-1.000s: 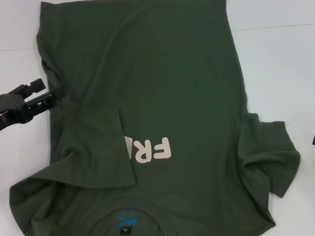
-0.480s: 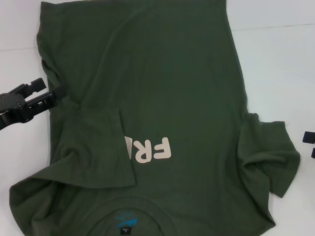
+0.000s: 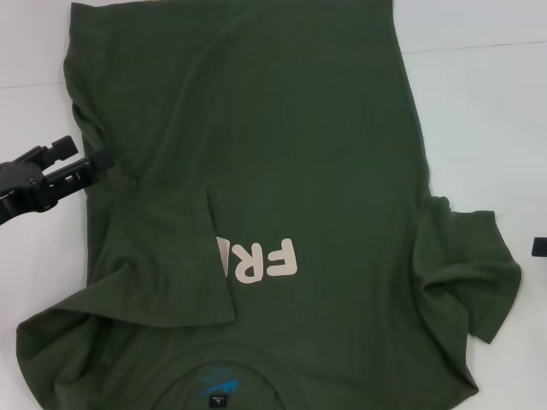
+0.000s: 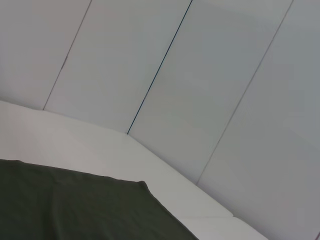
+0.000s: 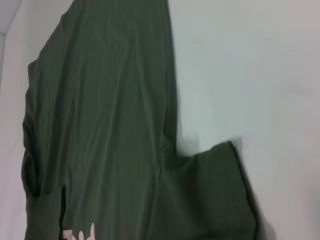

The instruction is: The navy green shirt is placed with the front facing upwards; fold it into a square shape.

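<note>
on white table [image 3: 479, 102] | navy green shirt [image 3: 291, 145] | lettering reads "fr" [image 3: 267, 260]

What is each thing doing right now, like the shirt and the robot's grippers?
navy green shirt: front up on the table, left side and sleeve folded inward over part of the lettering, right sleeve spread out.
left gripper: at the shirt's left edge, fingers apart.
right gripper: barely in view at the right edge.

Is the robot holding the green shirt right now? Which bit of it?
It cannot be told. The left gripper sits at the folded side edge of the dark olive-green cotton T-shirt, but no pinch on the cloth is visible. The right gripper is off the shirt.
</note>
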{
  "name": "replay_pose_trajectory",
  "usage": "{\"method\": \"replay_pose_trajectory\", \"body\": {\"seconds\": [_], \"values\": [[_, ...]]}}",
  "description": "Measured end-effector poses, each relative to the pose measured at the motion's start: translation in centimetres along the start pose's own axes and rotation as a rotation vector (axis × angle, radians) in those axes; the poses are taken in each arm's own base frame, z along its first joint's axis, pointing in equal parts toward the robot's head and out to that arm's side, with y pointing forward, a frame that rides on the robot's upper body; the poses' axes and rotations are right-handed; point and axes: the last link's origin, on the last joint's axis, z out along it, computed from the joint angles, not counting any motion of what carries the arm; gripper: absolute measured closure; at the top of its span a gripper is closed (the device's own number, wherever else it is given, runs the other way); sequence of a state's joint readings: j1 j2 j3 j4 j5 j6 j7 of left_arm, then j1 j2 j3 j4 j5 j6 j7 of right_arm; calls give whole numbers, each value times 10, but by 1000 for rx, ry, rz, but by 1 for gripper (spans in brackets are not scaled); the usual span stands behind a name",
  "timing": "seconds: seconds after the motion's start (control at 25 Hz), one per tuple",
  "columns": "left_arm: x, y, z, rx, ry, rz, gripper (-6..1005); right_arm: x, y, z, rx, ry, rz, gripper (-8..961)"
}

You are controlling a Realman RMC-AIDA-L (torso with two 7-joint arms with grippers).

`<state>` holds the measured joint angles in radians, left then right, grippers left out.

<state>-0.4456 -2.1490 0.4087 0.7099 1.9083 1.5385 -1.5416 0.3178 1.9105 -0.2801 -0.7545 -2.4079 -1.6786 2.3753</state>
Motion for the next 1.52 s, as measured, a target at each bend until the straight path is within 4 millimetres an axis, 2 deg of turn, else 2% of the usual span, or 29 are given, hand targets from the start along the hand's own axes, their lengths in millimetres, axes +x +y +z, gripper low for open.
{"method": "replay_pose_trajectory", "body": {"seconds": [0.64,1.52], "values": [[-1,0,0,1,3,-3,90,-16,14,19,60,61,-21,38],[0,-1,3,5,4,-6,89,-25,28,35,82,104,-49,39]]}}
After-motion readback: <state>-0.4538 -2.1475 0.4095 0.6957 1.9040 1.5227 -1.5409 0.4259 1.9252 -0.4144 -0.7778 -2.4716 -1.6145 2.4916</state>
